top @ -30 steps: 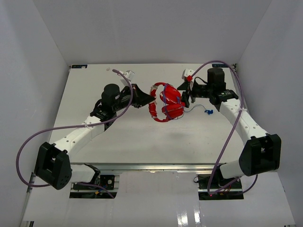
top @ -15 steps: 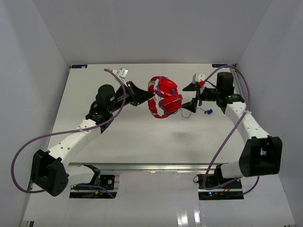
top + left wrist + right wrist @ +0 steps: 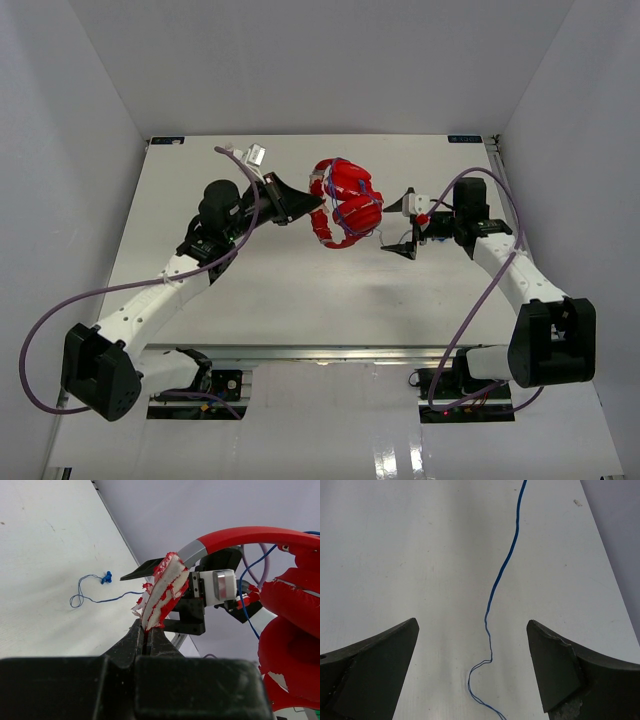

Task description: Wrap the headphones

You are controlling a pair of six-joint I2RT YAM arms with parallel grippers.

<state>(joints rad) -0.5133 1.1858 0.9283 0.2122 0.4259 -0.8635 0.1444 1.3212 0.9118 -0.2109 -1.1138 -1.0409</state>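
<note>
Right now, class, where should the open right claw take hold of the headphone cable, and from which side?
Take the cable on its straight stretch, above the kinked loop near the table. Come from the right side with the right claw, whose open fingers stand on either side of it. The left claw pinches the headband, so the headphones should hold steady.

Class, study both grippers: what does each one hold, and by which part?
The left gripper is shut on the headphones, pinching the frayed red-and-white padding of the headband. The right gripper is open, holding nothing.
</note>
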